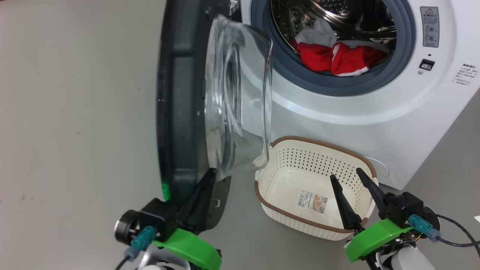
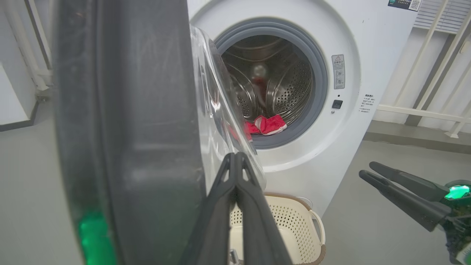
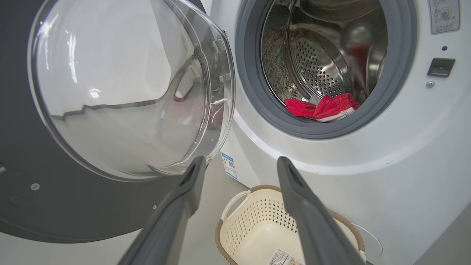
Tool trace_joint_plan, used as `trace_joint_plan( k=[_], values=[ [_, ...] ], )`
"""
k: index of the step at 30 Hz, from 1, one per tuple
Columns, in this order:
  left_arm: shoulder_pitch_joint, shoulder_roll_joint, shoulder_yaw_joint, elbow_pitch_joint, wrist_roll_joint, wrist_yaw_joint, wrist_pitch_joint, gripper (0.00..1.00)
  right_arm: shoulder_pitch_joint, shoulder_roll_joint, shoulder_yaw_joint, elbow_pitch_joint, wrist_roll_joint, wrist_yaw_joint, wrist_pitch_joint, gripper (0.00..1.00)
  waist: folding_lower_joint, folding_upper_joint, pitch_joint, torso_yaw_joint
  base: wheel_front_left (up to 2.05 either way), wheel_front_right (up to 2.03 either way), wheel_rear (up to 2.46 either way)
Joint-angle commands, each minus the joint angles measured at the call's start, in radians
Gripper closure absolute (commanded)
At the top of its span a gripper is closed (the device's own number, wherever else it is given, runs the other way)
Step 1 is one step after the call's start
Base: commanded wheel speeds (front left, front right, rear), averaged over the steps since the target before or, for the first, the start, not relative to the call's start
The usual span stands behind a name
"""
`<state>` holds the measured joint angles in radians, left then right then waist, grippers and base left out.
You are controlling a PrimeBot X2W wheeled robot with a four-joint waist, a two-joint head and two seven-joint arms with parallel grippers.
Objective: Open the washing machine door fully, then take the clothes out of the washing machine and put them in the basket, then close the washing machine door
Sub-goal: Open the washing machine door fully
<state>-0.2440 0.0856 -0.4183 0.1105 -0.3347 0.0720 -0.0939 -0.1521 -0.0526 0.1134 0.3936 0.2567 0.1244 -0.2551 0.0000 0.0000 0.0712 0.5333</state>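
While left hand (image 1: 212, 171), pressed together, touches washing machine door (image 1: 180, 112), right hand (image 1: 345, 173) apart over basket (image 1: 285, 157)

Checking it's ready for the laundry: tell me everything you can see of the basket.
The basket is cream plastic with perforated walls, a brown woven-look rim and looped side handles. It stands upright on the floor before the washing machine, holding only a paper label on its bottom. Nothing visibly grips it.
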Motion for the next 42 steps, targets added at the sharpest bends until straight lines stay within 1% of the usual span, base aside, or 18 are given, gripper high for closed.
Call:
trace_joint_plan(
  k=[1,10,14,18,20,21,23,25,33,42],
  values=[
    [-0.010,0.032,0.061,-0.022,-0.006,0.023,-0.004,1.00,-0.044,0.000,0.031,-0.019,0.010,0.006,-0.007,0.00,0.0000,0.0000,0.005,0.003,0.00,0.00,0.00],
    [0.011,0.071,0.140,-0.035,-0.012,0.096,-0.004,1.00,-0.060,-0.017,0.056,-0.016,0.017,0.006,-0.007,0.00,0.0000,0.0000,0.025,0.008,0.00,0.00,0.00],
    [0.011,0.088,0.177,-0.034,-0.022,0.118,-0.007,1.00,-0.059,-0.023,0.060,-0.015,0.017,0.006,-0.007,0.00,0.0000,0.0000,0.035,0.009,0.00,0.00,0.00],
    [0.002,0.103,0.210,-0.016,-0.027,0.138,-0.017,1.00,-0.060,-0.032,0.061,-0.016,0.017,0.006,-0.007,0.00,0.0000,0.0000,0.047,0.009,0.00,0.00,0.00],
    [-0.006,0.111,0.227,-0.005,-0.022,0.155,-0.030,1.00,-0.059,-0.036,0.062,-0.017,0.016,0.006,-0.007,0.00,0.0000,0.0000,0.052,0.009,0.00,0.00,0.00],
    [-0.006,0.111,0.227,-0.005,-0.022,0.155,-0.030,1.00,-0.059,-0.036,0.062,-0.017,0.016,0.006,-0.007,0.00,0.0000,0.0000,0.052,0.009,0.00,0.00,0.00],
    [-0.010,0.119,0.243,0.011,-0.014,0.174,-0.043,1.00,-0.058,-0.039,0.063,-0.017,0.015,0.006,-0.007,0.00,0.0000,0.0000,0.056,0.009,0.00,0.00,0.00],
    [-0.015,0.121,0.257,0.030,-0.017,0.184,-0.055,1.00,-0.057,-0.040,0.058,-0.014,0.016,0.006,-0.007,0.00,0.0000,0.0000,0.060,0.009,0.00,0.00,0.00],
    [-0.055,0.130,0.298,0.117,-0.040,0.188,-0.103,1.00,-0.058,-0.051,0.046,-0.018,0.009,0.006,-0.007,0.00,0.0000,0.0000,0.076,0.007,0.00,0.00,0.00],
    [-0.142,0.144,0.363,0.231,-0.073,0.184,-0.147,1.00,-0.058,-0.064,0.055,-0.016,0.006,0.006,-0.007,0.00,0.0000,0.0000,0.088,0.005,0.00,0.00,0.00]
  ],
)
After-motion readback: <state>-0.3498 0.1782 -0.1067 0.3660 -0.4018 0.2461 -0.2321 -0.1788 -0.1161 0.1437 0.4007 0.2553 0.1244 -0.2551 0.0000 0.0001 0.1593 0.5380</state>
